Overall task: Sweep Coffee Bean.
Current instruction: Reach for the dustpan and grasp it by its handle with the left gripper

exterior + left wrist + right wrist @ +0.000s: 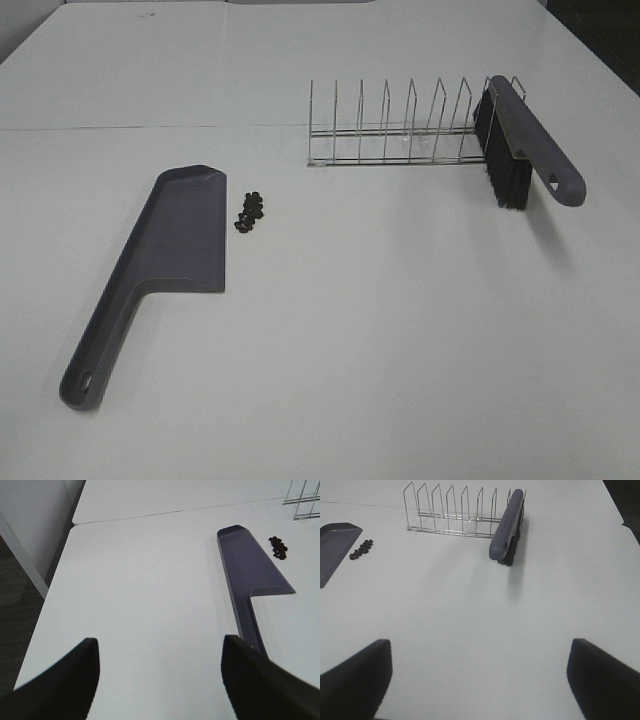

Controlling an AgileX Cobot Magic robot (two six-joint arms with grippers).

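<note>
Nothing grabbed yet: left gripper and right gripper both gape wide, empty. Coffee beans sit just beside the dustpan blade. Next, I'd say, the brush needs lifting off the wire rack.

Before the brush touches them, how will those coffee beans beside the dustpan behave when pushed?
The coffee beans are tiny, loose ovals, so they'll probably scatter and roll rather than move as one clump. They look light, so a quick stroke of the brush may flick some past the dustpan.

White table with dustpan, coffee bean cluster, wire rack
</note>
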